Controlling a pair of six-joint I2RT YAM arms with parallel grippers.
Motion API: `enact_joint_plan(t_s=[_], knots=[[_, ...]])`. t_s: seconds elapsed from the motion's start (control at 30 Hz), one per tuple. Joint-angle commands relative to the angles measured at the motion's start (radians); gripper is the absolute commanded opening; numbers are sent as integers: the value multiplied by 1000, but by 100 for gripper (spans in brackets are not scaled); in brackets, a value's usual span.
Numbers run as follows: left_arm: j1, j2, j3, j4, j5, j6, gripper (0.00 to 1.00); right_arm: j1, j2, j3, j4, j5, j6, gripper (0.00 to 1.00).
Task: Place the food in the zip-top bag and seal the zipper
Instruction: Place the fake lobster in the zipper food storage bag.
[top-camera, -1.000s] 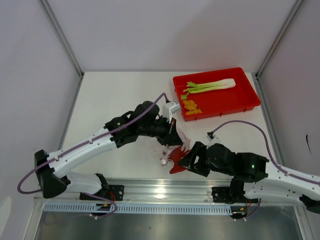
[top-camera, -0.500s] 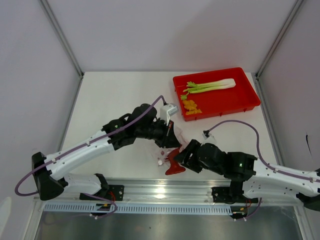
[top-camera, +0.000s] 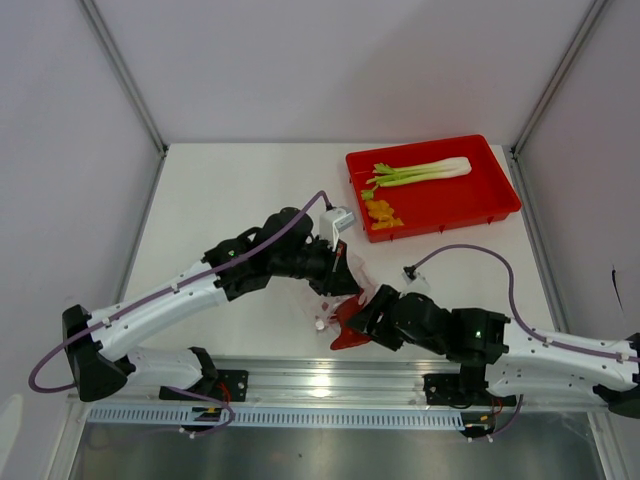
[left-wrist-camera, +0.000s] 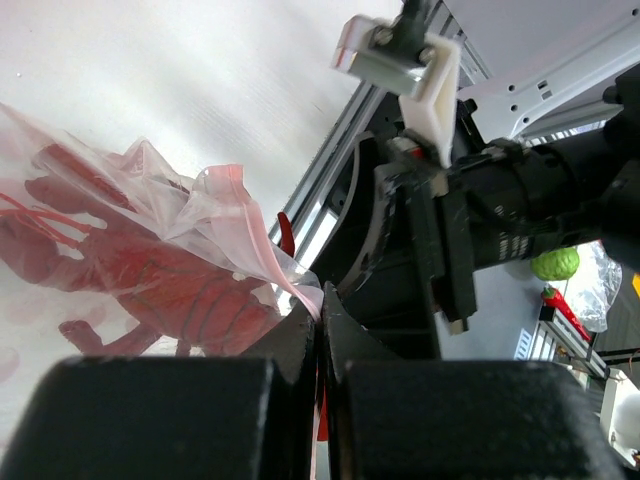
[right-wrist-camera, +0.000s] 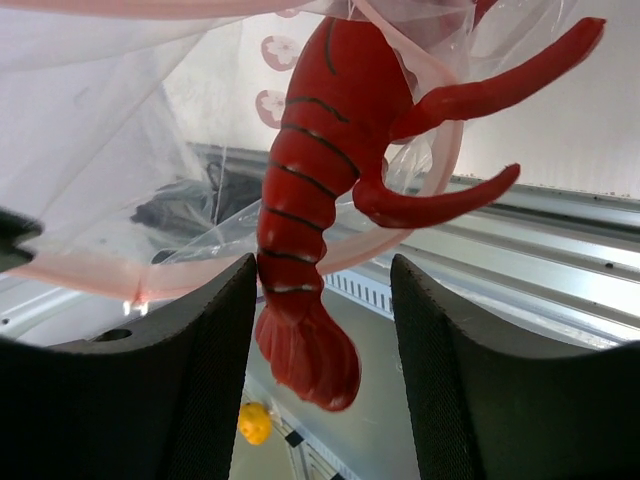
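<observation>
My left gripper (left-wrist-camera: 322, 300) is shut on the pinkish zipper (left-wrist-camera: 255, 235) rim of the clear zip-top bag (left-wrist-camera: 150, 200), holding the mouth up near the table's front edge (top-camera: 345, 290). The dark red spiky food piece (right-wrist-camera: 320, 170) lies head-first in the bag, its tail sticking out of the mouth. My right gripper (right-wrist-camera: 322, 262) is open with that tail between its fingers, close to the left pad and apart from the right one. The green-and-white stalk (top-camera: 425, 172) and the yellow-orange pieces (top-camera: 381, 213) lie in the red tray.
The red tray (top-camera: 470, 205) sits at the back right of the white table. The metal rail (top-camera: 330, 375) runs along the near edge just below both grippers. Grey walls enclose the table on three sides.
My right arm has moved left toward the bag's mouth, and its jaws have narrowed a little around the red piece's tail. The left gripper has stayed shut on the rim.
</observation>
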Motion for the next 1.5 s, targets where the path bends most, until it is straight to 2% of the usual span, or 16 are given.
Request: enact_joint_plan(t_s=[0.0, 0.37, 0.7, 0.83, 0.9, 0.93, 0.97, 1.1, 1.13, 1.3, 1.37, 1.4, 1.47], knots=[[-8, -23, 21, 28, 17, -9, 1, 8, 53, 34, 57, 15, -14, 58], [-8, -54, -18, 30, 14, -4, 1, 9, 77, 31, 114, -2, -32, 48], [-8, -39, -15, 39, 22, 2, 1, 58, 77, 22, 108, 25, -2, 45], [-8, -46, -23, 33, 17, 4, 1, 61, 77, 11, 119, 21, -6, 33], [-8, -63, -35, 30, 5, 2, 1, 57, 77, 12, 114, 18, -29, 18], [-8, -72, -43, 25, -3, 2, 1, 38, 77, 17, 114, -1, -58, 6], [-8, -83, -51, 19, -7, 2, 1, 23, 79, 19, 123, -19, -80, 0], [-8, -170, -115, -28, -87, 1, 1, -95, 96, 37, 161, -175, -196, 0], [-8, -213, -141, -41, -99, 1, 1, -158, 103, 46, 169, -262, -219, 0], [-8, -341, -230, -140, -187, -28, 0, -262, 185, 112, 211, -459, -366, 0], [-8, -396, -262, -163, -225, -44, 1, -273, 218, 182, 180, -496, -414, 7], [-8, -411, -265, -185, -236, -45, 1, -275, 228, 213, 144, -477, -463, 15], [-8, -439, -276, -196, -250, -47, 1, -275, 252, 262, 65, -470, -506, 20]])
